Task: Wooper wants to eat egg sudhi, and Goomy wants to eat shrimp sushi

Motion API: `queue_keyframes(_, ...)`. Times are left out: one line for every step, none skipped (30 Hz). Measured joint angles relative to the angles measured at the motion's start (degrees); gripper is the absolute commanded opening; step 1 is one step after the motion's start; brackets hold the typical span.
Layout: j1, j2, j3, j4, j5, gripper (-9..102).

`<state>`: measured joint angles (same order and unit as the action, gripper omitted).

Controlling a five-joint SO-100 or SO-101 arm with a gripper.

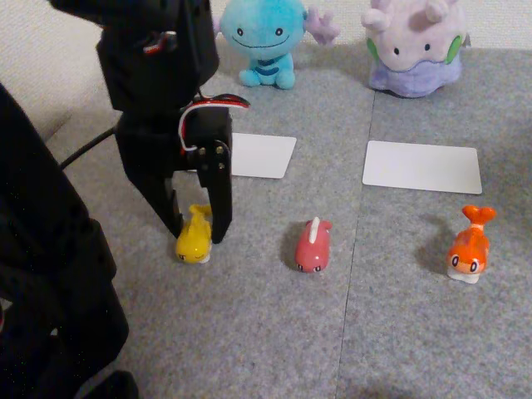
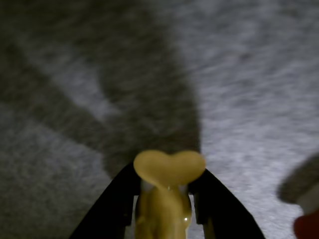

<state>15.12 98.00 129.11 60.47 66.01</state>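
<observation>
A black robot arm reaches down from the upper left of the other view, its pincer (image 1: 197, 233) lowered onto grey carpet-like matting that covers the surface (image 1: 274, 341). The two black fingers stand narrow on either side of the egg sudhi (image 1: 194, 237), a small yellow fish-shaped figure that rests on the matting. In the wrist view the yellow figure (image 2: 167, 199) sits between the finger pads with its forked tail raised toward the camera; the pads appear to touch its sides.

To the right of it in the other view lies a pink-red fish figure (image 1: 313, 246) with a white stripe, near but apart. Further right, well apart, stands the shrimp sushi (image 1: 469, 243), bright orange with its tail raised.

Behind the figures lie two white cards: one (image 1: 262, 155) partly hidden by the arm, the other (image 1: 422, 167) on the right. At the back, Wooper (image 1: 264, 37), a light-blue smiling plush, sits behind the first card, and Goomy (image 1: 415, 46), a lilac plush with green cheeks, behind the second. A dark, blurred shape fills the lower left corner.
</observation>
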Motion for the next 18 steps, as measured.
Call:
queue_keyframes(0.4, -0.3, -1.7, 1.4, -0.1, 3)
queue_keyframes(0.7, -0.3, -3.4, 2.9, 0.1, 3)
queue_keyframes(0.7, -0.3, -5.2, 4.2, 0.4, 3)
queue_keyframes(0.6, -0.3, -6.9, 5.2, 0.4, 3)
queue_keyframes(0.4, -0.3, -8.5, 5.8, 0.7, 3)
queue_keyframes(0.1, -0.3, -9.9, 6.5, 1.0, 3)
queue_keyframes(-0.2, -0.3, -11.3, 7.7, 1.1, 3)
queue_keyframes(-0.4, -0.3, -12.5, 8.7, 1.1, 3)
queue_keyframes(-0.4, -0.4, -13.6, 8.7, 1.5, 3)
queue_keyframes(-0.3, -0.9, -14.6, 8.8, 1.8, 3)
queue_keyframes(-0.3, -1.5, -15.7, 9.1, 1.8, 3)
queue_keyframes(-0.3, -2.4, -16.7, 9.2, 2.0, 3)
queue_keyframes(-0.3, -3.5, -17.6, 9.3, 2.2, 3)
queue_keyframes(-0.4, -4.9, -18.6, 9.2, 2.6, 3)
queue_keyframes(-0.9, -6.5, -19.9, 9.2, 3.1, 3)
queue_keyframes(-1.5, -8.3, -21.2, 9.1, 3.7, 3)
queue_keyframes(-2.1, -9.8, -22.6, 9.1, 4.2, 3)
queue_keyframes(-2.9, -11.7, -24.4, 9.2, 4.9, 3)
